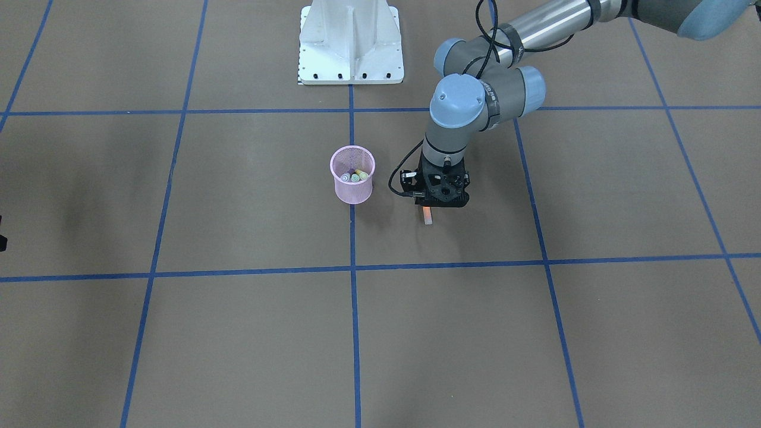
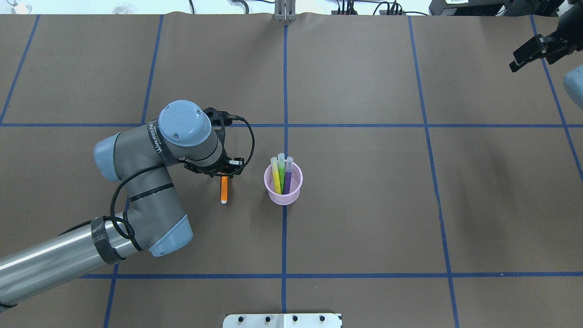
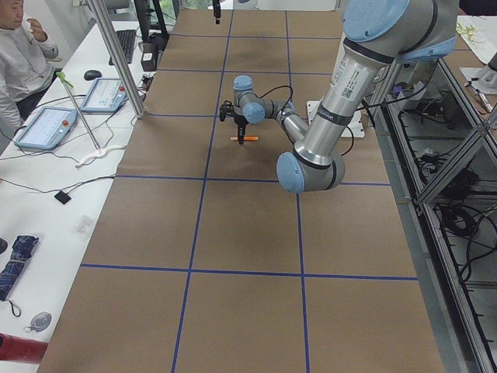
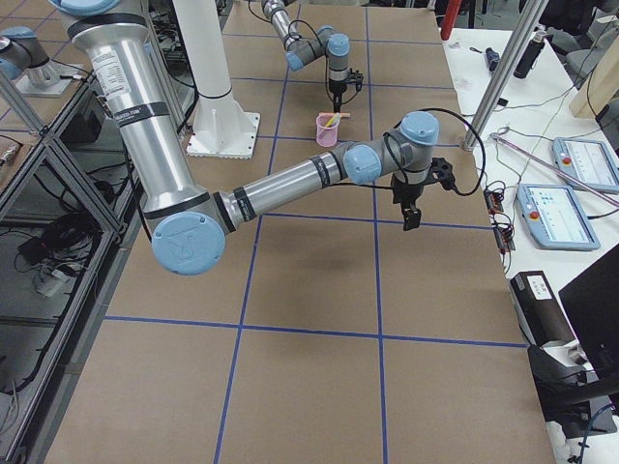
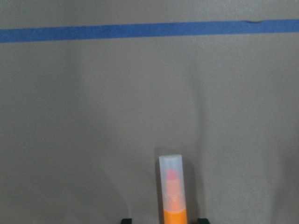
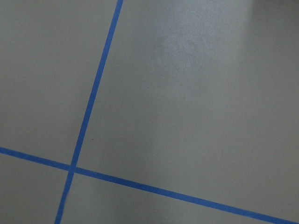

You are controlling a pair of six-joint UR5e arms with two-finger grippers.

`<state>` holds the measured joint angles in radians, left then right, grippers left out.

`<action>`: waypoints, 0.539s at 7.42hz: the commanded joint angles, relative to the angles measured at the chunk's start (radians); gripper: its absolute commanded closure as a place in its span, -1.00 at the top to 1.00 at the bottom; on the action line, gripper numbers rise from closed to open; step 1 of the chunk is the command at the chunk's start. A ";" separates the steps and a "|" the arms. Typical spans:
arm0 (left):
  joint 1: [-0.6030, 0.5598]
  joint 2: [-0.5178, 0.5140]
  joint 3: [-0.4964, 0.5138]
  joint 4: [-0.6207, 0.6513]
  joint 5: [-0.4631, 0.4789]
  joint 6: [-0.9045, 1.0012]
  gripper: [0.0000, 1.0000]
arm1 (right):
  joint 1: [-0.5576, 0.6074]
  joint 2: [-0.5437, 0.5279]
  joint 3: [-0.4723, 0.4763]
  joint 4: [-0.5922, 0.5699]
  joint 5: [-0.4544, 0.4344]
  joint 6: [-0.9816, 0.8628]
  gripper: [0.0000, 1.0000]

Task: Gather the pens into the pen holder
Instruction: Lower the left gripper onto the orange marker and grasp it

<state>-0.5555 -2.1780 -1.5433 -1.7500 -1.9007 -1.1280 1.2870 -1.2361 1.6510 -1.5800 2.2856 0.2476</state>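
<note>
A small pink wire-mesh round pen holder [image 2: 283,197] is standing upright on the brown paper-covered table [image 2: 364,205], on the blue tape line [image 2: 284,237] that runs out from the white metal robot base [image 1: 351,41]. A yellow pen [image 2: 276,175], a green pen [image 2: 282,171] and a purple pen [image 2: 288,175], each a slim stick with a translucent clear cap, are standing inside it, leaning together, with their caps rising above the rim. The fourth, an orange pen [image 2: 224,189] with the same clear cap, is lying level on the robot's left side of the holder, near it but not touching, and pointing roughly along the tape line. The left gripper [image 1: 425,208] is hanging straight down over the middle of this pen, so each end is sticking out from under it. In the left wrist view only slivers of the two dark fingertips [image 5: 125,220] are showing at the bottom edge, one on each side of the orange barrel, with some table showing between. I cannot tell whether the fingers are pinching the pen, or whether the pen is resting on the table or raised off it. The right gripper [image 2: 519,59] is hovering over bare table, well apart from the holder at the far right. Its fingers are spread wide apart.
</note>
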 commanded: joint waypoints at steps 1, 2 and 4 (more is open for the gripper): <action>0.002 -0.002 0.000 0.000 0.000 0.001 -0.10 | 0.000 0.000 0.001 0.000 0.000 0.001 1.00; 0.002 -0.002 0.000 0.000 0.000 0.001 -0.25 | 0.000 -0.002 0.001 0.000 0.000 0.001 1.00; 0.002 -0.002 0.000 0.000 0.000 0.004 -0.26 | 0.000 -0.002 0.001 0.000 0.000 0.001 1.00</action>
<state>-0.5539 -2.1797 -1.5432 -1.7503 -1.9006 -1.1261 1.2870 -1.2376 1.6521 -1.5800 2.2856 0.2485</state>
